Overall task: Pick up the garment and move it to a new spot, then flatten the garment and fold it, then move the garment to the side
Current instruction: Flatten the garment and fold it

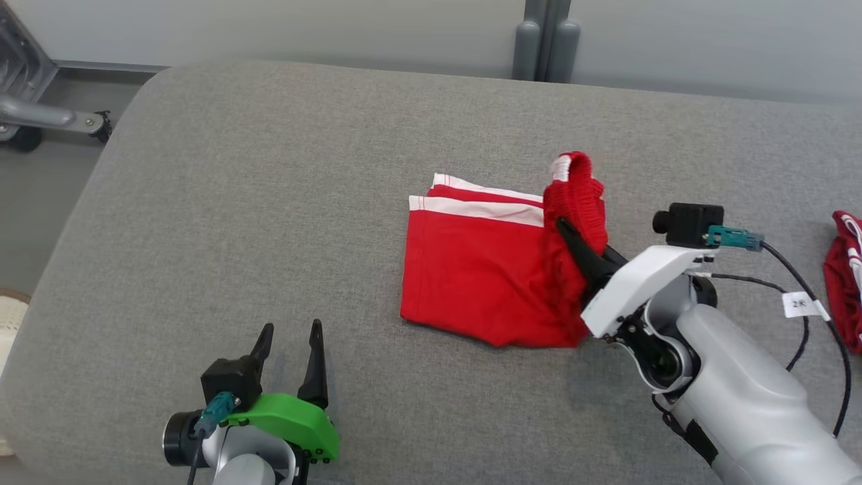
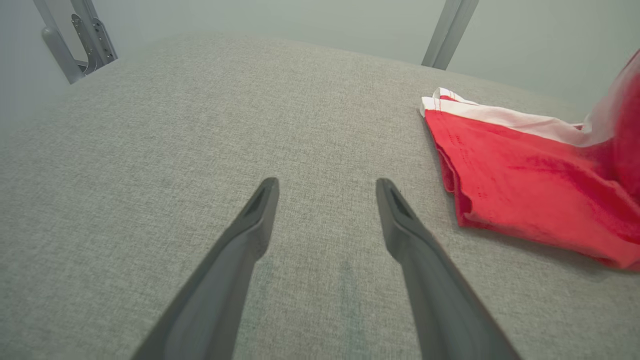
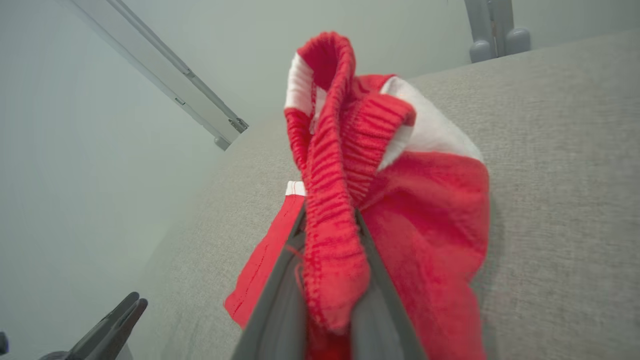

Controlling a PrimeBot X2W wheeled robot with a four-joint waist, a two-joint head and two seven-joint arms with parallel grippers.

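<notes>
The garment [image 1: 481, 276] is a pair of red shorts with white stripes, lying folded on the grey padded table [image 1: 283, 168]. My right gripper [image 1: 569, 232] is shut on its ribbed red waistband [image 3: 330, 220], which is lifted and bunched above the cloth. In the right wrist view the waistband is pinched between my two fingers [image 3: 280, 295]. My left gripper [image 1: 289, 340] stands open over bare table near the front edge, well left of the garment [image 2: 530, 180]. Its fingers [image 2: 250, 235] hold nothing.
Another red and white piece of cloth [image 1: 845, 276] lies at the table's right edge. A grey metal stand with a wheel [image 1: 47, 114] is off the far left corner. A grey post [image 1: 545, 40] rises behind the table. Cables and a white tag [image 1: 801, 303] hang by my right wrist.
</notes>
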